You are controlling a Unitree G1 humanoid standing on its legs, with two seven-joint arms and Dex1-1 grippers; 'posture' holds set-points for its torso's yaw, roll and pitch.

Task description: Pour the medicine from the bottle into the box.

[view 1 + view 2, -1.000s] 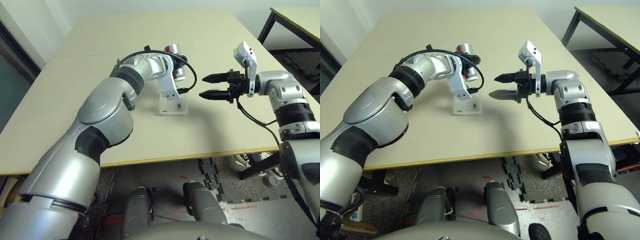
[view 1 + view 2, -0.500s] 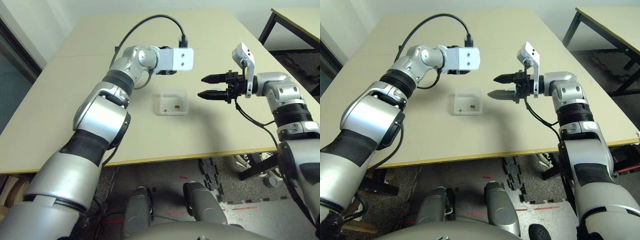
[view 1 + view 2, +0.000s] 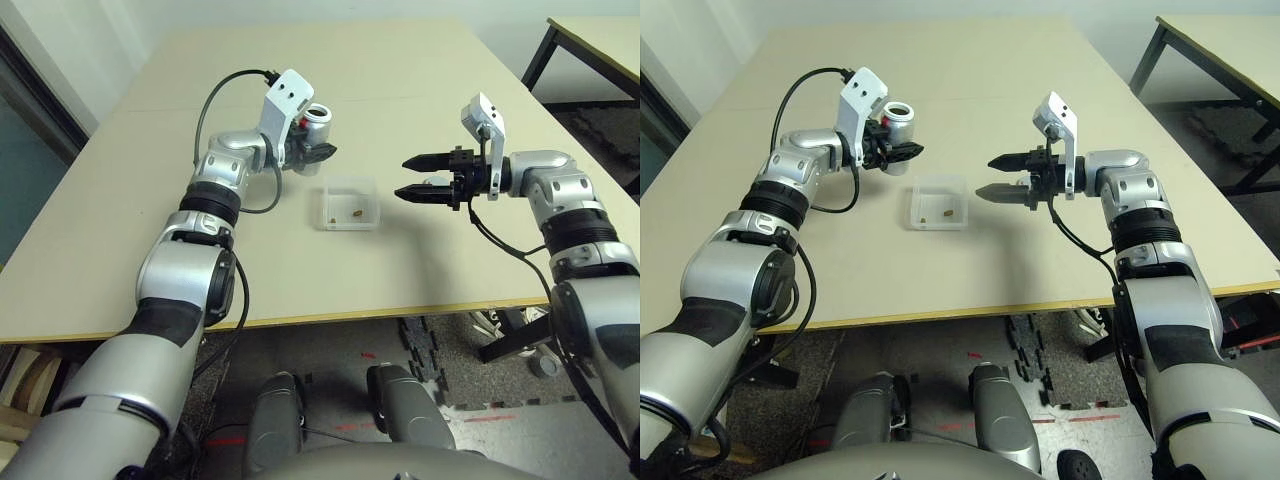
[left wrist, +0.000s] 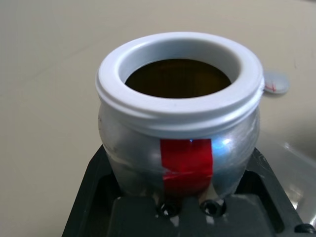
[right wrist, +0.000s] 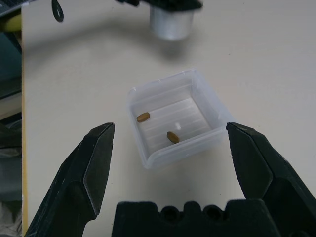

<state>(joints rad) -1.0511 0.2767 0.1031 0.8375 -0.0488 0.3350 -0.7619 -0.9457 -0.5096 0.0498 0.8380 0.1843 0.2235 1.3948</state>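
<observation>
Left gripper [image 3: 318, 152]: closed around the bottle [image 3: 316, 124], which is upright and open-mouthed (red label showing), held well above the table [image 3: 250, 280].
Right gripper [image 5: 170, 168]: fingers wide apart, nothing between them, right of the box.
Box [image 5: 173, 116]: on the table, between the grippers, nearer than the bottle.
Pills [image 5: 173, 137]: two, brown, apart, inside the box.
Cap [image 4: 276, 82]: on the table, right of the box.

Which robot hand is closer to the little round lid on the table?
The right one. The right gripper hovers just by the lid, while the left gripper, closed on the bottle, is farther away, beyond the clear box.
</observation>
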